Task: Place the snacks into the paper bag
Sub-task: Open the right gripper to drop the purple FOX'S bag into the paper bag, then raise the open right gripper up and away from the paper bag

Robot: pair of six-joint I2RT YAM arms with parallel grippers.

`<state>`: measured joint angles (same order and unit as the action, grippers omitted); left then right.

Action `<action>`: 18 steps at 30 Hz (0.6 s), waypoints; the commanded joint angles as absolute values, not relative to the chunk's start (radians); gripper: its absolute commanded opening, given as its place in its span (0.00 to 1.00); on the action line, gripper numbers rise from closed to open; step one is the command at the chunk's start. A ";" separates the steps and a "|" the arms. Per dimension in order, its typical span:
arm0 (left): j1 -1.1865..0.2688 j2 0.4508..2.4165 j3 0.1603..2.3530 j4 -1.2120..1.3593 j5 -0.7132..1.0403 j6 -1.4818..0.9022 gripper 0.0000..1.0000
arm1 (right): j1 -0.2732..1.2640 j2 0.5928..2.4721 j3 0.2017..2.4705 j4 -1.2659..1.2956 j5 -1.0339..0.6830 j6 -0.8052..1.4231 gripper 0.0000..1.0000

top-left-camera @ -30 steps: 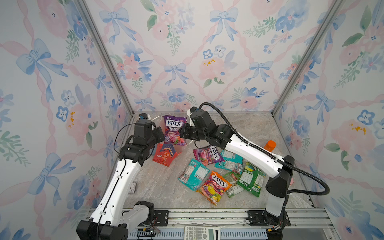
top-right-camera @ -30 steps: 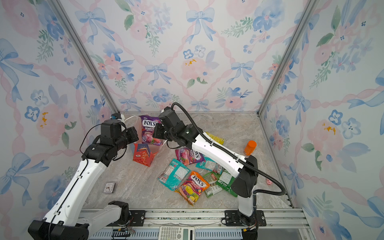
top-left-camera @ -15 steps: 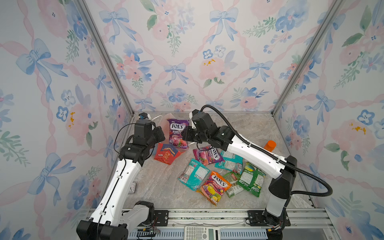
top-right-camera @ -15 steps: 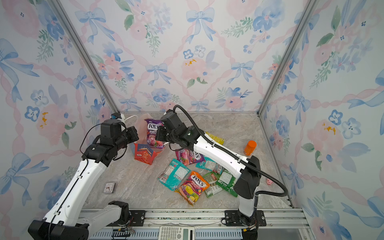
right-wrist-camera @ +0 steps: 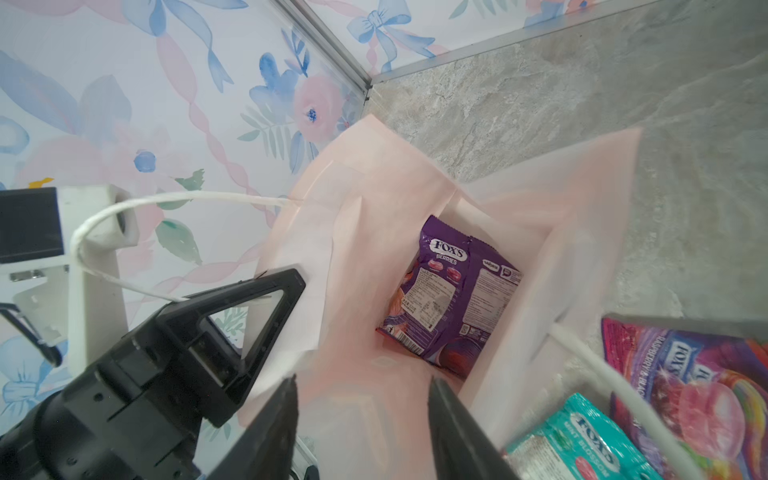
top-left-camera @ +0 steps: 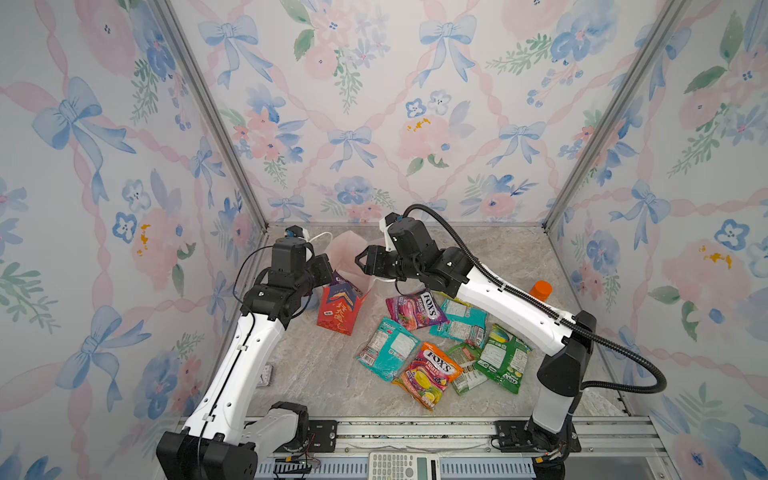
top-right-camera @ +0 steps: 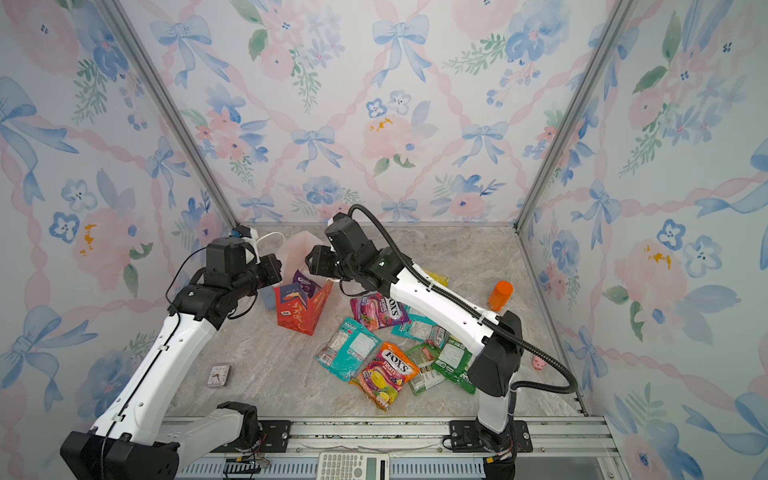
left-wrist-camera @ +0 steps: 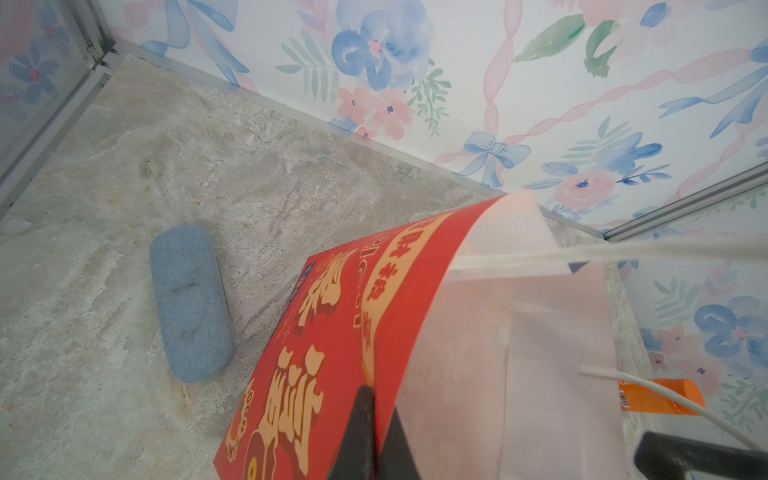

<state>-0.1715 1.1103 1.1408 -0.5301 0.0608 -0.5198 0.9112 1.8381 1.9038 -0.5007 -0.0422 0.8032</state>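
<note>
Paper bag (top-left-camera: 338,309): red, upright, at the far left of the tabletop (top-left-camera: 316,374), mouth open.
Left hand (left-wrist-camera: 380,415): pressed together on the bag's left rim, holding the mouth wide.
Right hand (right-wrist-camera: 363,390): spread and empty, poised just above the bag's mouth.
Change: the purple packet (right-wrist-camera: 449,291), carried over the bag by the right hand a second ago, now lies at the bottom of the bag. It has been let go.
Loose snacks (top-left-camera: 436,345): teal, orange, green and pink-purple packets heaped on the tabletop to the right of the bag, none touched.
Standing: one packet is visibly inside, and most of the job appears to remain.
Next need: probably the berry packet (top-left-camera: 415,309), the loose one nearest the bag, with the left hand's pinch kept on the rim.
</note>
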 commanded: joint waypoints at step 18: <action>-0.175 1.156 1.173 -0.509 0.230 -0.447 0.00 | 0.831 1.891 1.976 -0.188 -0.350 0.801 0.90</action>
